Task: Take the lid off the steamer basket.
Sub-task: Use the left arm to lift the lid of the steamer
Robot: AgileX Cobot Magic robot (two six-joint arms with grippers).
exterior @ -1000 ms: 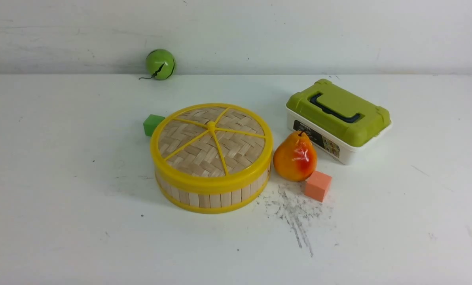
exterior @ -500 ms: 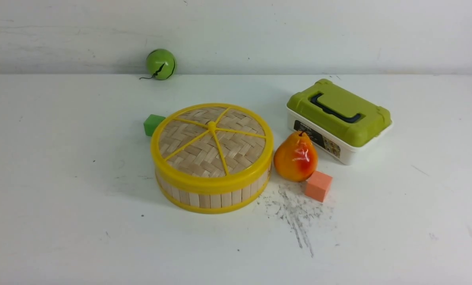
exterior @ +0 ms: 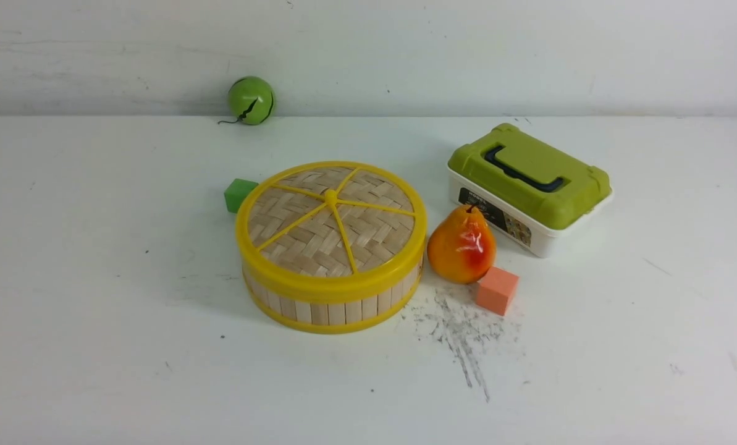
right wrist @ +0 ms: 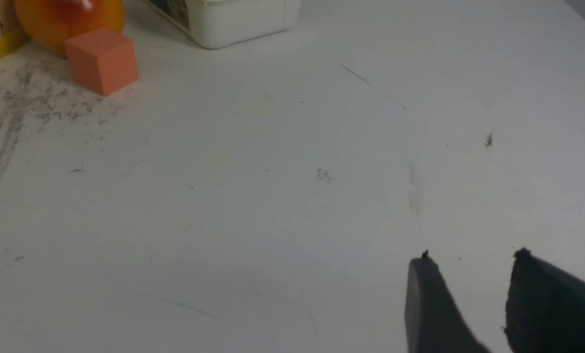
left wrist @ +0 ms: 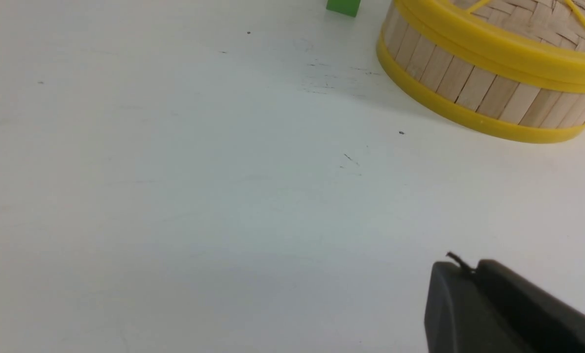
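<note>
Nothing has shifted; the lid (exterior: 331, 219) sits on the steamer basket (exterior: 331, 307), ahead of my closed left hand (left wrist: 471, 269); right hand (right wrist: 472, 256) open. Removal not begun.

The lid (exterior: 331, 216) sits on the steamer basket (exterior: 331, 306), which stands near the middle of the surface (exterior: 96, 340). A block (exterior: 238, 193) lies just behind the basket's left edge. A pear (exterior: 461, 245) stands just right of the basket, with a cube (exterior: 496, 290) close at its front right. A box (exterior: 532, 185) sits behind and right of the pear. A ball (exterior: 251, 100) rests far back against the wall (exterior: 467, 55), left of centre, well apart from the rest.
</note>
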